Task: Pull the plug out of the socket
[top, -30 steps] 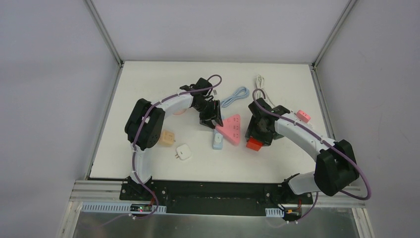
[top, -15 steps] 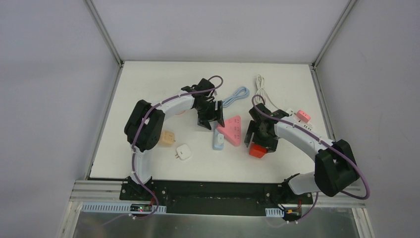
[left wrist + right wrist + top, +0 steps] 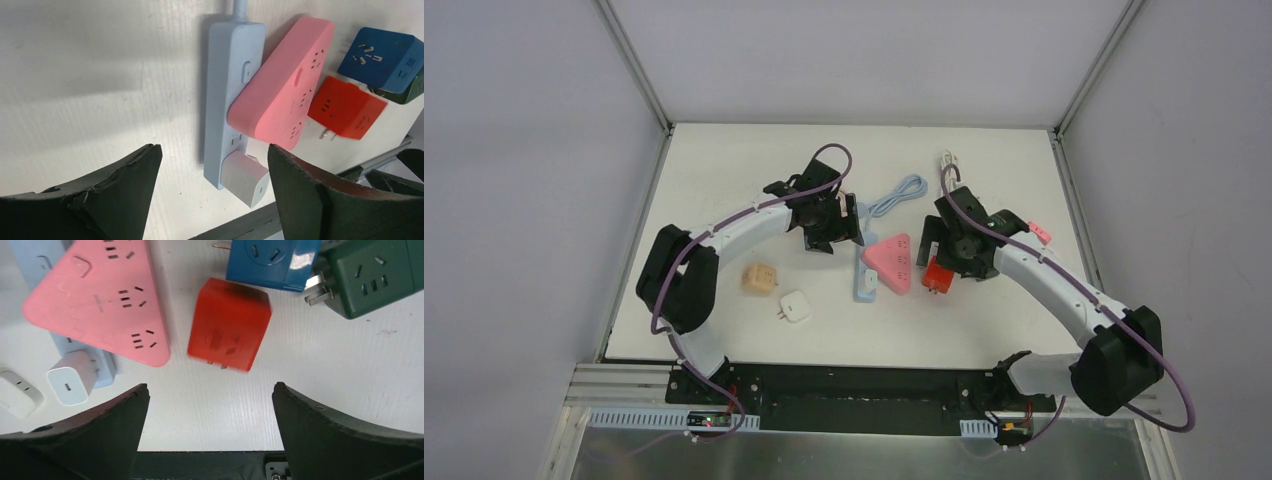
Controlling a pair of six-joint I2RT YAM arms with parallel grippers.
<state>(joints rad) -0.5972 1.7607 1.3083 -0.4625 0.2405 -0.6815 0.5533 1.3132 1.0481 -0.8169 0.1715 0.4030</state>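
Observation:
A light blue power strip (image 3: 862, 283) lies mid-table; it also shows in the left wrist view (image 3: 232, 75). A pink triangular adapter (image 3: 890, 262) (image 3: 282, 85) (image 3: 105, 295) sits plugged on it. A white charger plug (image 3: 245, 178) (image 3: 72, 380) is plugged into its near end. A red cube adapter (image 3: 936, 276) (image 3: 230, 325) lies free on the table, right of the pink one. My left gripper (image 3: 832, 225) (image 3: 214, 150) is open above the strip, holding nothing. My right gripper (image 3: 949, 250) (image 3: 210, 387) is open above the red cube, holding nothing.
A blue cube adapter (image 3: 272, 257) and a green one (image 3: 372, 277) lie beyond the red cube. A beige cube (image 3: 759, 279) and a white square adapter (image 3: 795, 306) lie front left. The strip's blue cable (image 3: 899, 193), a white cable (image 3: 952, 170) and a pink plug (image 3: 1036, 234) lie at the back right.
The red cube was at my right gripper's tip; now it lies free and that gripper has drawn back over it. My left arm has risen a little from beside the pink adapter.

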